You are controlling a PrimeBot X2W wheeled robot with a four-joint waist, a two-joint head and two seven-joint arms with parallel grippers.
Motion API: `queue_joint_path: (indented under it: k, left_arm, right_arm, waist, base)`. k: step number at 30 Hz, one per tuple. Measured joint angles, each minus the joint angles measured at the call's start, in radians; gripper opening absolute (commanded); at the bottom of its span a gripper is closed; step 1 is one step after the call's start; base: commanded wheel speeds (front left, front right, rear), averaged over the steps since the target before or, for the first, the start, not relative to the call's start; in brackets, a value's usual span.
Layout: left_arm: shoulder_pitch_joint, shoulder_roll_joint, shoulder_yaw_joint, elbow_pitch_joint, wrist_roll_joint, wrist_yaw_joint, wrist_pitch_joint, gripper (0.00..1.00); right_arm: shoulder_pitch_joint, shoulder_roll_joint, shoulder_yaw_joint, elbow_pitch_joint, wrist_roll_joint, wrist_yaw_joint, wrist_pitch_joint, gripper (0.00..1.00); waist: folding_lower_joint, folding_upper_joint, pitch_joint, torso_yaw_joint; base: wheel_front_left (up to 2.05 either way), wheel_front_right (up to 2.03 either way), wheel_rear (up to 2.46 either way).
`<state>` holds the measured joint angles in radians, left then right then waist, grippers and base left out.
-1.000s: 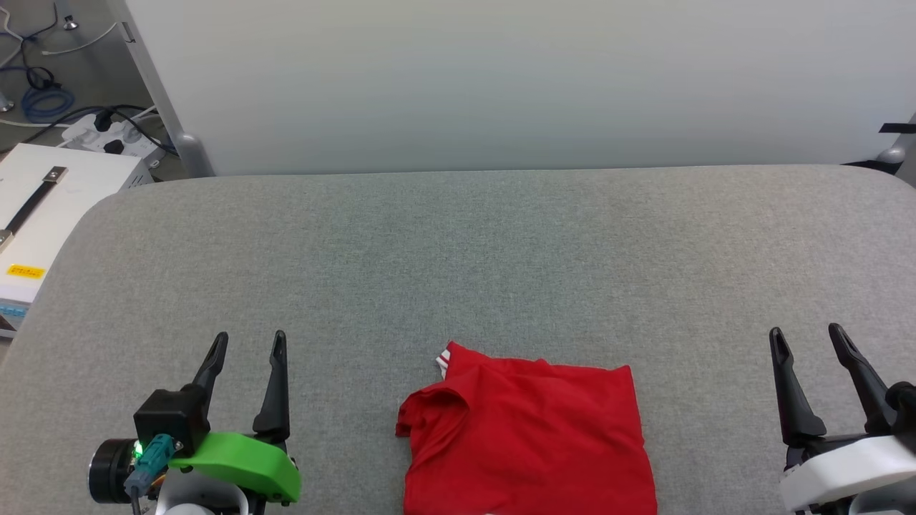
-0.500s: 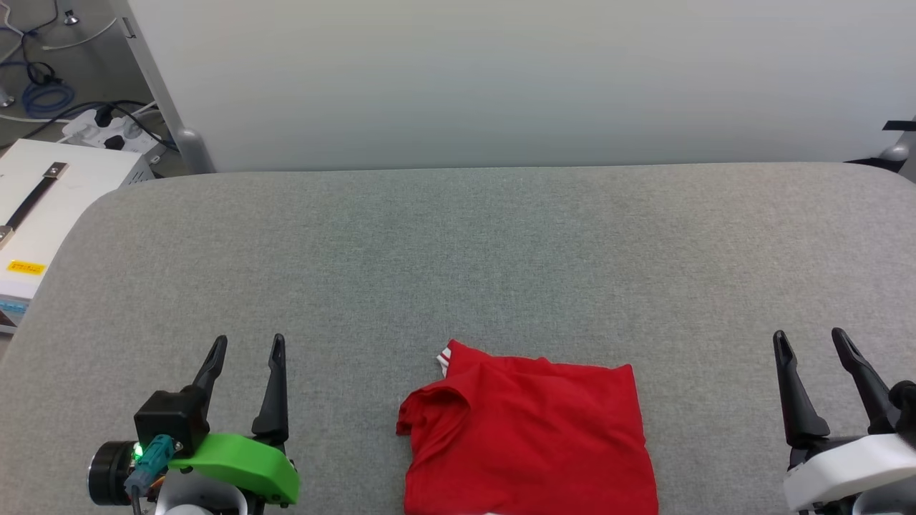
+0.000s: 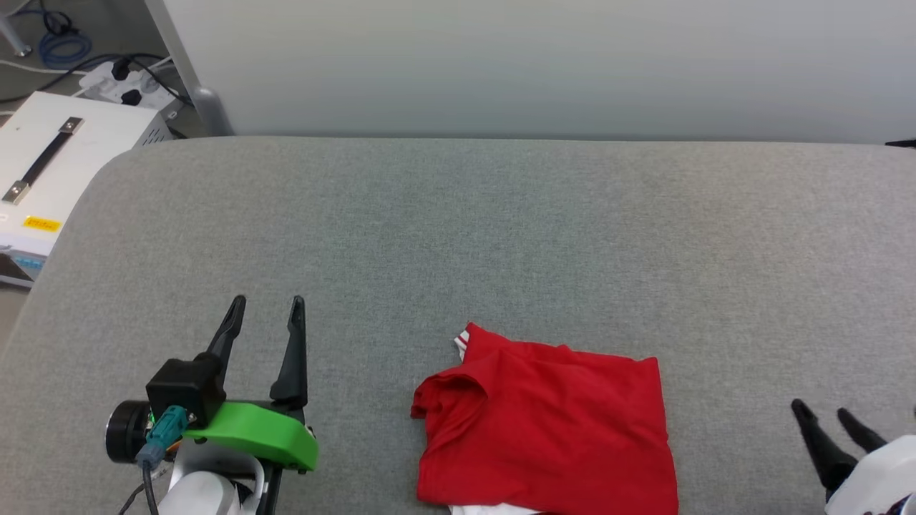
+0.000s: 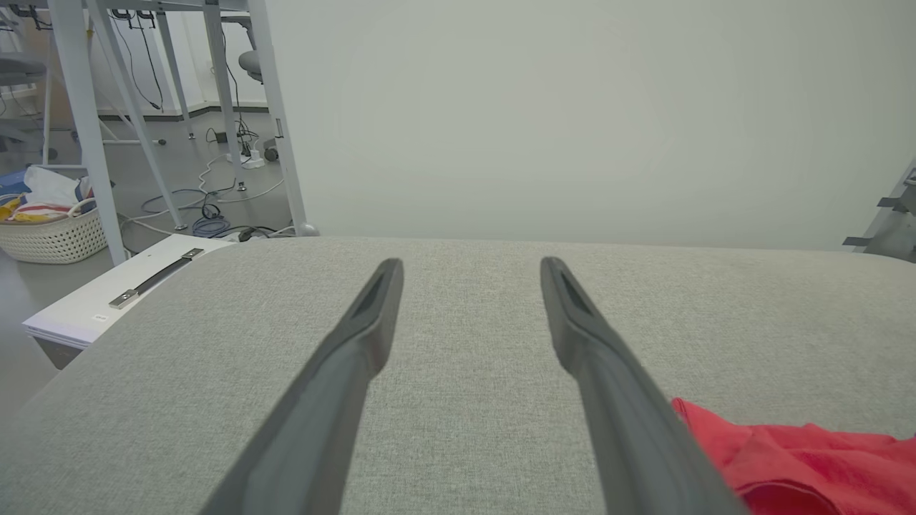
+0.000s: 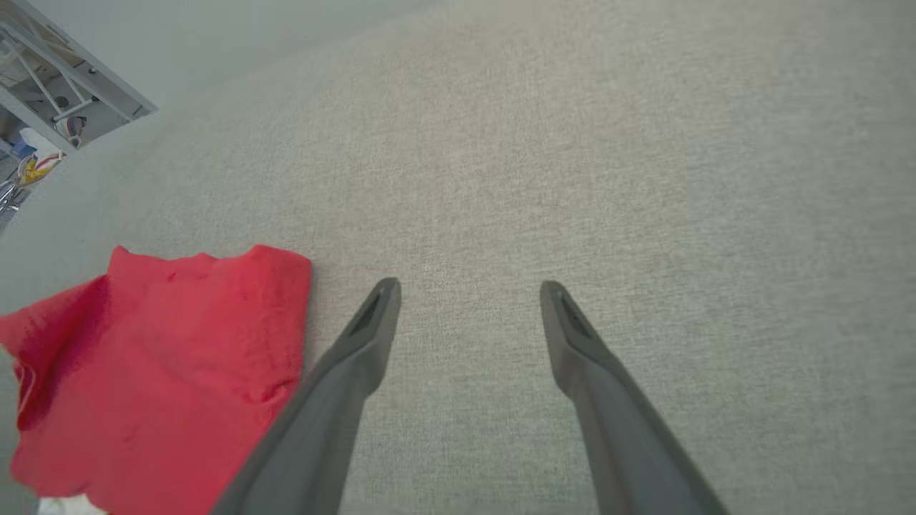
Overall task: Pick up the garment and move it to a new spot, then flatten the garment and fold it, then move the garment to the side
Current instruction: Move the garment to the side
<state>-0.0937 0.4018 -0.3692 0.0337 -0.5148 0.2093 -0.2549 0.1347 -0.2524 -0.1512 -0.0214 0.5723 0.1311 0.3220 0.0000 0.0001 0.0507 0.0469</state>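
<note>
— Whereabouts of the garment [image 3: 547,422]?
— Flat on the grey fabric counter [image 3: 458,229], near its front edge, a little right of the middle. Folded into a rough red rectangle, with a bit of striped trim poking out at the far left corner and a strip of white peeking from under the near edge.
— And the left tool [image 3: 268,304]?
— Off to the garment's left, well apart from it. Jaws spread wide with nothing between them, fingers pointing toward the pale wall panel [image 3: 501,64].
— Right tool [image 3: 821,409]?
— Low in the right corner of the head view, apart from the garment's right edge. Also spread wide and empty. In the right wrist view, over bare grey fabric, with a corner of the red cloth near one finger.
— Anything beyond the counter?
— A white case [image 3: 64,164] with a black handle off the far left corner, plus cables [image 3: 68,48] on the floor behind it.
</note>
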Motion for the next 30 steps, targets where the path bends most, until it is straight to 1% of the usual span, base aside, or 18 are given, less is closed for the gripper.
queue_joint_path:
  k: [6,9,13,18,26,27,28,29,30]
  left_arm:
    - [-0.039,-0.019,-0.002,-0.011,0.023,-0.009,-0.001,1.00]
    - [-0.054,-0.028,-0.001,-0.009,0.031,-0.016,-0.001,1.00]
    - [-0.074,-0.041,0.003,-0.002,0.037,-0.028,-0.001,1.00]
    - [-0.084,-0.060,0.012,0.003,0.049,-0.040,-0.001,1.00]
    - [-0.089,-0.083,0.025,0.021,0.059,-0.065,-0.001,1.00]
    - [-0.089,-0.085,0.026,0.022,0.060,-0.066,-0.001,1.00]
    - [-0.089,-0.088,0.028,0.023,0.063,-0.070,-0.001,1.00]
    - [-0.089,-0.089,0.030,0.025,0.066,-0.074,-0.001,1.00]
    - [-0.089,-0.091,0.031,0.026,0.067,-0.075,-0.001,1.00]
  right_arm:
    - [-0.013,-0.050,0.164,0.014,0.126,0.000,0.166,1.00]
    - [-0.039,-0.068,0.226,0.026,0.174,0.000,0.203,1.00]
    - [-0.080,-0.083,0.304,0.039,0.230,0.000,0.219,1.00]
    - [-0.127,-0.108,0.370,0.068,0.277,0.000,0.213,1.00]
    - [-0.171,-0.112,0.453,0.119,0.378,0.000,0.239,1.00]
    - [-0.173,-0.113,0.461,0.122,0.384,0.000,0.241,0.70]
    - [-0.177,-0.114,0.469,0.127,0.389,0.000,0.241,0.31]
    - [-0.180,-0.116,0.477,0.128,0.394,0.000,0.241,0.00]
    - [-0.183,-0.117,0.482,0.132,0.400,0.000,0.240,0.00]
  waist:
    - [0.0000,0.0000,0.056,0.027]
    - [0.0001,0.0000,0.084,0.040]
    - [0.0001,0.0000,0.117,0.058]
    - [0.0000,0.0000,0.144,0.078]
    - [0.0001,0.0000,0.153,0.099]
    - [0.0000,0.0000,0.152,0.099]
    - [0.0000,0.0000,0.151,0.100]
    - [0.0001,0.0000,0.150,0.100]
    - [0.0000,0.0000,0.148,0.100]
  base:
    - [0.00,0.00,0.00]
    - [0.00,0.00,0.00]
    - [0.00,0.00,0.00]
    - [0.00,0.00,0.00]
    - [0.00,0.00,0.00]
    - [0.00,0.00,0.00]
    - [0.00,0.00,0.00]
    - [0.00,0.00,0.00]
    - [0.00,0.00,0.00]
